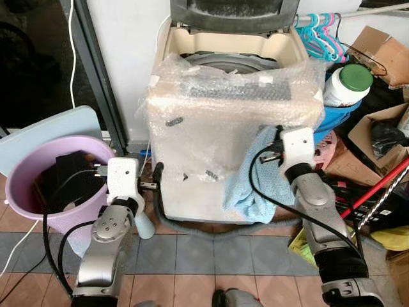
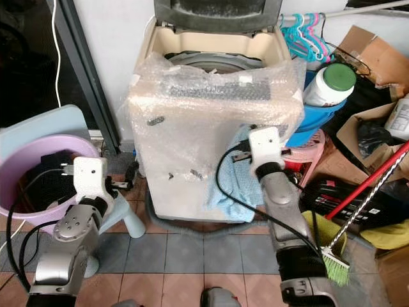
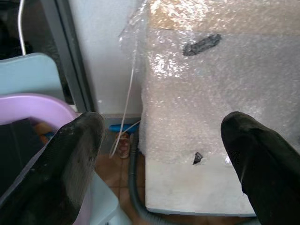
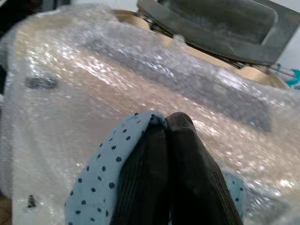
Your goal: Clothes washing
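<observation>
Right gripper (image 4: pixel 166 136): fingers pinching blue dotted cloth (image 1: pixel 250 182) against washer's front.
Washer (image 1: pixel 230 137): bubble-wrapped, lid up.
Left gripper (image 3: pixel 164 154): fingers spread, between purple basin (image 1: pixel 45 173) and washer.

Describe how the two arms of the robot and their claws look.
Both arms are silver metal with round joints. Each wrist carries a white boxy block, and black cables loop along each arm. The left claw and right claw each have two long, matte black fingers with rounded tips.
</observation>
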Robot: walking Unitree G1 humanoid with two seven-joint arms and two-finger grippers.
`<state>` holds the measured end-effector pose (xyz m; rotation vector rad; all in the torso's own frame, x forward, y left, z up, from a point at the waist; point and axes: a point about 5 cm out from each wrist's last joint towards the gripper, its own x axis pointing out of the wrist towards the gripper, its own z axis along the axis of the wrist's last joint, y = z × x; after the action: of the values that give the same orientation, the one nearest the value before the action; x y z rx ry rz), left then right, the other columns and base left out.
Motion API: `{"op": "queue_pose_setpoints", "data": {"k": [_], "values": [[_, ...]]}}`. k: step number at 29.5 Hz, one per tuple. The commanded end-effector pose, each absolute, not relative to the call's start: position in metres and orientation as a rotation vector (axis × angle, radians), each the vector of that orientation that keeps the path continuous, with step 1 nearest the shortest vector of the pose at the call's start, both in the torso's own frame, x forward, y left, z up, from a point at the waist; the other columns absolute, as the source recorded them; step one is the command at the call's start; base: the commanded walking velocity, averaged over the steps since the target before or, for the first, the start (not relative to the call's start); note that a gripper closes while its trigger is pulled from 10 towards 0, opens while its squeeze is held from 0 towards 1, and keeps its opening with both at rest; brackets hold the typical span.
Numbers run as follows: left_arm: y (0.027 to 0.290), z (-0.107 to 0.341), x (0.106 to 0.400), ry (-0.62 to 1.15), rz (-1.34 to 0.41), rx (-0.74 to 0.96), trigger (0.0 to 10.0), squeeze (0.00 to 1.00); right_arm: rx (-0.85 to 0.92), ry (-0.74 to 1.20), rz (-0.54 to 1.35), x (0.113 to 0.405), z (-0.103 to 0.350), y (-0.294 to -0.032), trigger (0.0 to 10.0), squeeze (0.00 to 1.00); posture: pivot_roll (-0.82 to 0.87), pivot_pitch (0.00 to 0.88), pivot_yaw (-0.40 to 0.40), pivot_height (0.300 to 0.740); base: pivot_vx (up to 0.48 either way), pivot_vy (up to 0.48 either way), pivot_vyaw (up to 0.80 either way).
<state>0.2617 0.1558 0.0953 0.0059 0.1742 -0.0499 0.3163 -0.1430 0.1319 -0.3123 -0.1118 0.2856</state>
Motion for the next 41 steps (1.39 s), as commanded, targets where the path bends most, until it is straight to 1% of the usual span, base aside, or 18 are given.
{"op": "queue_pose_setpoints", "data": {"k": [1, 3, 8, 10, 11, 17, 25, 29, 30, 33, 34, 35, 36, 37, 38, 39, 40, 41], "values": [[0.157, 0.092, 0.262, 0.197, -0.038, -0.001, 10.0, 0.00, -0.320, -0.171, 0.309, 0.322, 0.146, -0.139, 10.0, 0.00, 0.03, 0.000, -0.017, 0.740, 0.360, 0.000, 0.00], [0.156, 0.094, 0.263, 0.189, -0.041, 0.000, 10.0, 0.00, -0.301, -0.171, 0.324, 0.324, 0.148, -0.139, 10.0, 0.00, 0.03, 0.000, -0.019, 0.740, 0.349, 0.000, 0.00], [0.162, 0.096, 0.267, 0.178, -0.017, -0.001, 10.0, 0.00, -0.327, -0.197, 0.344, 0.330, 0.157, -0.143, 10.0, 0.00, 0.03, 0.000, -0.016, 0.740, 0.417, 0.000, 0.00], [0.163, 0.096, 0.268, 0.178, -0.012, -0.002, 10.0, 0.00, -0.360, -0.242, 0.373, 0.335, 0.171, -0.141, 10.0, 0.00, 0.03, 0.000, -0.013, 0.740, 0.429, 0.000, 0.00], [0.164, 0.096, 0.268, 0.178, -0.011, -0.002, 10.0, 0.00, -0.405, -0.298, 0.419, 0.338, 0.187, -0.136, 10.0, 0.00, 0.03, 0.000, -0.012, 0.740, 0.428, 0.000, 0.00], [0.159, 0.095, 0.269, 0.177, -0.019, -0.007, 10.0, 0.00, -0.499, -0.422, 0.516, 0.349, 0.230, -0.126, 10.0, 0.00, 0.02, 0.000, -0.013, 0.740, 0.428, 0.000, 0.00], [0.158, 0.095, 0.270, 0.174, -0.003, -0.017, 10.0, 0.00, -0.560, -0.471, 0.640, 0.347, 0.245, -0.112, 10.0, 0.00, 0.02, 0.000, -0.027, 0.740, 0.427, 0.000, 0.00], [0.158, 0.095, 0.271, 0.173, -0.004, -0.018, 10.0, 0.00, -0.576, -0.489, 0.650, 0.354, 0.255, -0.111, 10.0, 0.00, 0.02, 0.000, -0.027, 0.740, 0.421, 0.000, 0.00], [0.157, 0.095, 0.271, 0.173, -0.005, -0.019, 10.0, 0.00, -0.576, -0.496, 0.630, 0.359, 0.261, -0.114, 10.0, 0.00, 0.02, 0.000, -0.027, 0.740, 0.420, 0.000, 0.00], [0.157, 0.095, 0.273, 0.173, -0.006, -0.018, 10.0, 0.00, -0.538, -0.556, 0.460, 0.380, 0.304, -0.134, 10.0, 0.00, 0.02, 0.000, -0.027, 0.740, 0.409, 0.000, 0.00], [0.157, 0.095, 0.273, 0.173, -0.005, -0.017, 10.0, 0.00, -0.527, -0.564, 0.421, 0.383, 0.312, -0.138, 10.0, 0.00, 0.02, 0.000, -0.027, 0.740, 0.368, 0.000, 0.00], [0.157, 0.095, 0.273, 0.173, -0.005, -0.017, 10.0, 0.00, -0.527, -0.564, 0.421, 0.383, 0.312, -0.138, 10.0, 0.00, 0.02, 0.000, -0.027, 0.740, 0.368, 0.000, 0.00], [0.156, 0.095, 0.273, 0.172, -0.004, -0.018, 10.0, 0.00, -0.502, -0.577, 0.355, 0.387, 0.323, -0.146, 10.0, 0.00, 0.02, 0.000, -0.027, 0.740, 0.368, 0.000, 0.00], [0.155, 0.096, 0.274, 0.168, 0.000, -0.019, 10.0, 0.00, -0.424, -0.615, 0.170, 0.393, 0.350, -0.168, 10.0, 0.00, 0.02, 0.000, -0.028, 0.740, 0.000, 0.000, 0.00], [0.155, 0.096, 0.274, 0.168, 0.000, -0.019, 10.0, 0.00, -0.424, -0.615, 0.170, 0.393, 0.350, -0.168, 10.0, 0.00, 0.02, 0.000, -0.028, 0.740, 0.000, 0.000, 0.00], [0.154, 0.096, 0.274, 0.162, -0.001, -0.023, 10.0, 0.00, -0.294, -0.634, -0.040, 0.394, 0.376, -0.201, 10.0, 0.00, 0.03, 0.000, -0.030, 0.740, 0.000, 0.000, 0.00], [0.154, 0.096, 0.274, 0.161, -0.002, -0.023, 10.0, 0.00, -0.244, -0.634, -0.111, 0.394, 0.382, -0.214, 10.0, 0.00, 0.03, 0.000, -0.030, 0.740, 0.000, 0.000, 0.00], [0.154, 0.096, 0.274, 0.161, -0.002, -0.023, 10.0, 0.00, -0.244, -0.634, -0.111, 0.394, 0.382, -0.214, 10.0, 0.00, 0.03, 0.000, -0.030, 0.740, 0.000, 0.000, 0.00]]}}
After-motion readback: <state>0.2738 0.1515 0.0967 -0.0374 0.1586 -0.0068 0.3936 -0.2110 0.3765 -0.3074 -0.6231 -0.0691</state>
